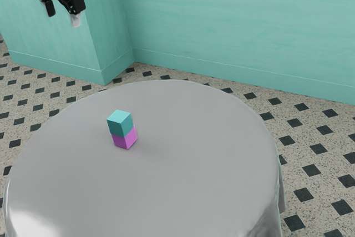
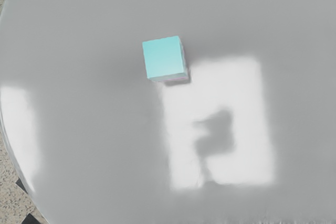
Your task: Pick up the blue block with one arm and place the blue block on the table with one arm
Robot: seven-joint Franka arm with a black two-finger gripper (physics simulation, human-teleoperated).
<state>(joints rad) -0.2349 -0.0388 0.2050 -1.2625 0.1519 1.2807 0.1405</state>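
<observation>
High at the exterior view's upper left, my gripper (image 1: 62,14) hangs with its two fingertips apart and nothing between them. The blue block (image 1: 120,123), teal in colour, rests on top of a magenta block (image 1: 125,138), which stands on the grey round table (image 1: 194,181). My hand is well above the stack and off to one side of it. In the wrist view the blue block (image 2: 164,58) is seen from above, covering nearly all of the magenta block (image 2: 177,80) under it.
The table's round edge (image 1: 257,116) drops to a draped side, with a tiled floor (image 1: 316,165) around it. Teal walls (image 1: 222,20) stand behind. A bright reflection (image 2: 247,93) with a dark shape in it lies on the tabletop near the stack.
</observation>
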